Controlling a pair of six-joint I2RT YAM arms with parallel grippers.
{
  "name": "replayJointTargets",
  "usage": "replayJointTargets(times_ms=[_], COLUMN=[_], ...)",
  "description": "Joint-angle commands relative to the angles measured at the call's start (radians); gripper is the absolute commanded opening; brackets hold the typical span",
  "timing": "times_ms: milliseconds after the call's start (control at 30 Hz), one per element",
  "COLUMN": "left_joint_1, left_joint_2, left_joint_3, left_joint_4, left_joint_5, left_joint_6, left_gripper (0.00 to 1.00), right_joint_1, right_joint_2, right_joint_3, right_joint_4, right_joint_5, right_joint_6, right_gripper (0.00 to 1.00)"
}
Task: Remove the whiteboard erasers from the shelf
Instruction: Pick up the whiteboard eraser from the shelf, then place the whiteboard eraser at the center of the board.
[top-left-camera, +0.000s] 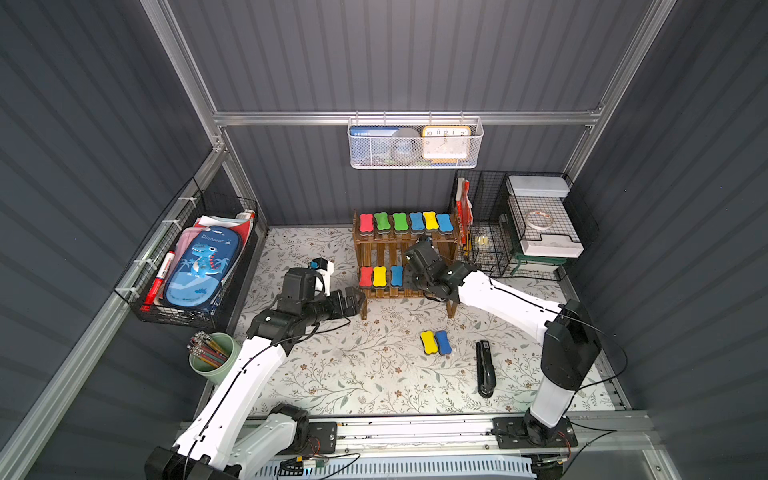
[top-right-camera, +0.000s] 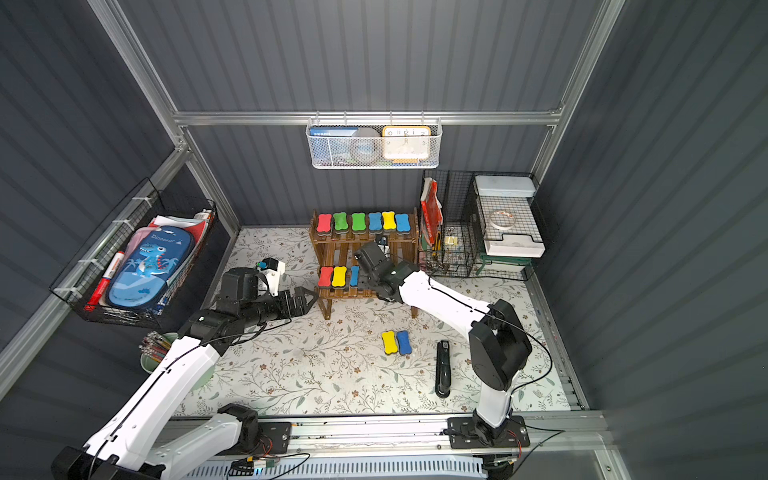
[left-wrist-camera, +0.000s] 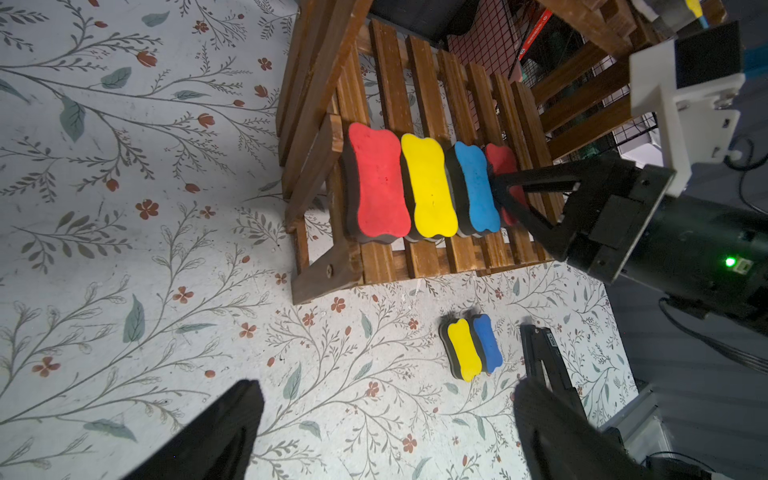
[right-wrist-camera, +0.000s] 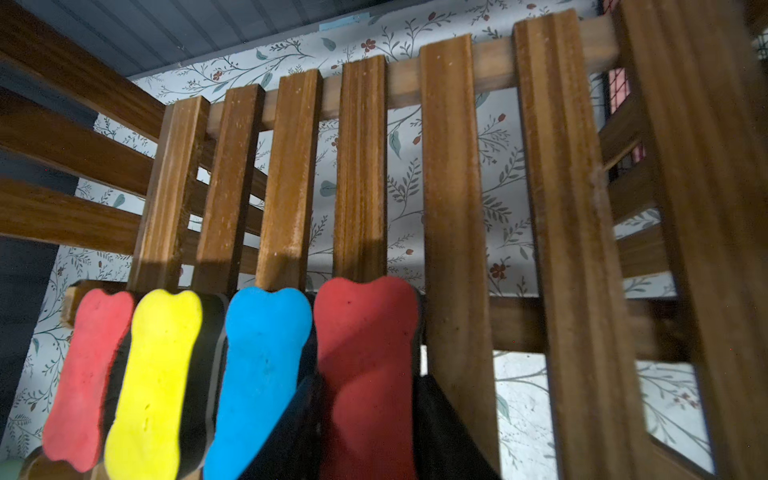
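Right claw (right-wrist-camera: 368, 386): astride red eraser (right-wrist-camera: 365, 324), lower tier of shelf (right-wrist-camera: 453, 166); grip unclear.
Left claw (top-left-camera: 354, 300): fully spread, empty.
Hidden in both top views: that eraser.

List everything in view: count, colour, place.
shelf: one, brown, table rear.
upper-tier erasers: six; red, two green, two blue, yellow; shelf.
lower-tier erasers: four; two red, yellow, blue; shelf.
loose erasers: two; yellow, blue; table.
stapler: one, black, table.
mesh basket: one, white, back rail.
wire racks: two, black, left wall, right rear.
cup: one, green, left edge.
left gripper: one, black, open beside shelf leg.
right gripper: one, black, astride lower-tier red eraser.
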Motion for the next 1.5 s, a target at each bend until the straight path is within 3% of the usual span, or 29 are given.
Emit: replayJointTargets(times_ms=[0,333,533,767,1067,1467], left_joint_1=[-0.001,-0.002,-0.001,-0.001,-0.001,-0.002], left_joint_2=[-0.020,-0.048,-0.090,-0.128,-0.135,-0.144], left_joint_3=[-0.004,-0.024,-0.052,-0.064,-0.065,-0.075], left_joint_4=[-0.022,0.001,0.010,-0.018,-0.038,-0.045], left_joint_5=[0.013,0.002,0.003,-0.002,-0.011,-0.013], left_joint_6=[0.021,-0.004,-0.025,-0.027,-0.015,-0.011], left_gripper=[0.99,0.99,0.99,0.99,0.99,0.99], right_joint_1=[-0.005,0.076,0.186,0.251,0.255,0.254], right_joint_2=[-0.080,-0.339,-0.378,-0.290,-0.108,-0.033], right_joint_3=[-0.011,-0.296,-0.416,-0.497,-0.440,-0.417], right_joint_4=[-0.015,-0.044,-0.035,0.049,0.045,0.018], right_joint_5=[-0.015,-0.063,-0.031,-0.054,-0.045,0.028], right_joint_6=[0.017,0.158,0.218,0.263,0.272,0.290], right_gripper=[0.37,0.36,0.36,0.36,0.36,0.36])
